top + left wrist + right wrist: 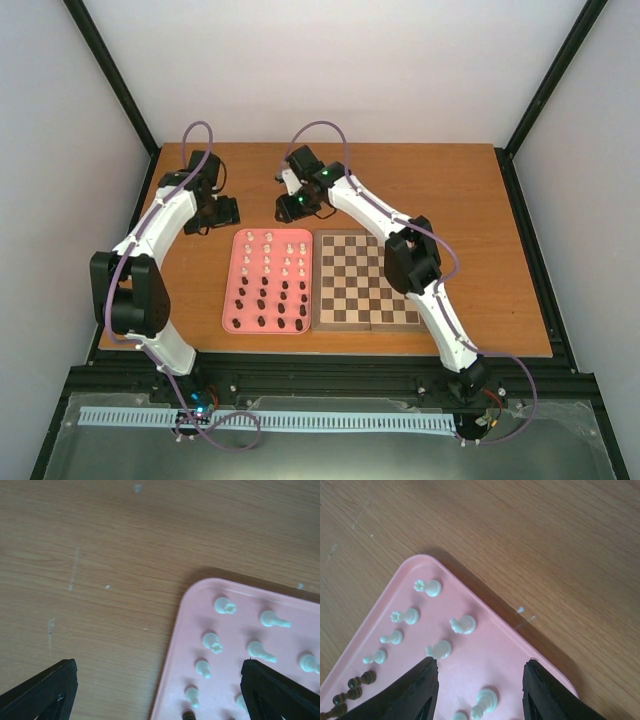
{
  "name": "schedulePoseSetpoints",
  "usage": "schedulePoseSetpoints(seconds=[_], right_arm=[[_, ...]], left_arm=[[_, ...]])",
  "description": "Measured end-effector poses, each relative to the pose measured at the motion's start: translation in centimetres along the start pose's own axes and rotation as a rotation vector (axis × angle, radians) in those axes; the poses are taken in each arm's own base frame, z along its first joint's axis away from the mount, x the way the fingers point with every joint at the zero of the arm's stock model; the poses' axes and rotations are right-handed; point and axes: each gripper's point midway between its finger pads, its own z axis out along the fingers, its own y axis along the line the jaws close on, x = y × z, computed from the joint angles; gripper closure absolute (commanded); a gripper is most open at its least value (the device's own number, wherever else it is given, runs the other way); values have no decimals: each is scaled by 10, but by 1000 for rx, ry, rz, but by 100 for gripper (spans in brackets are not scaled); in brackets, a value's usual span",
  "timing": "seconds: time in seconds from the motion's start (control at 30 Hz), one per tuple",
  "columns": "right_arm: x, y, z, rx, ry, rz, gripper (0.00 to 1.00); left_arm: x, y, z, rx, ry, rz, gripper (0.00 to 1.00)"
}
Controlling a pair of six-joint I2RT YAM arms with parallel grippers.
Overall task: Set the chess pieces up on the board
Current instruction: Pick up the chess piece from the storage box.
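At the near edge of the table [480, 200] we saw the two arm bases, the left one on the left. A little farther, in the middle of the table, a pink tray [231, 290] lay just beside the board [367, 280], the tray on the left and the board on the right, with their long edges almost touching.

All chess pieces that we could see stood on the tray, in rows. The dark pieces [283, 297] filled the near half of the tray and the white pieces [268, 252] filled the far half.

Both arms reached over to the far end of the tray. The left gripper [222, 212] hung over the far left corner. In the left wrist view this gripper [157, 680] was spread wide. One finger was above the bare wood and the other was above the tray, where several white pieces [225, 606] stood, and nothing was between the fingers.

The right gripper [290, 207] hung over the far right corner of the tray [420, 562]. In the right wrist view this gripper [481, 667] had its fingers partly apart and it clamped nothing. One white piece [440, 650] stood close to the tip of one finger, but we could not tell if they touched. A few dark pieces [355, 682] showed at the lower left of that view.
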Motion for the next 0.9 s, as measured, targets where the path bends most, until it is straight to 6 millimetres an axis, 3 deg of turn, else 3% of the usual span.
schedulePoseSetpoints(seconds=[0.2,0.33,0.67,0.9], right_arm=[[2,7,19,-56,20,0,56],[10,18,33,-79,47,-9,57],[14,44,47,-92,55,-29,61],[14,29,56,-14,48,6,61]], left_arm=[[-1,33,1,-77,16,-121,0],[-2,43,2,-88,19,-170,0],[0,37,0,-47,30,-191,0],[3,34,-4,-23,25,-197,0]])
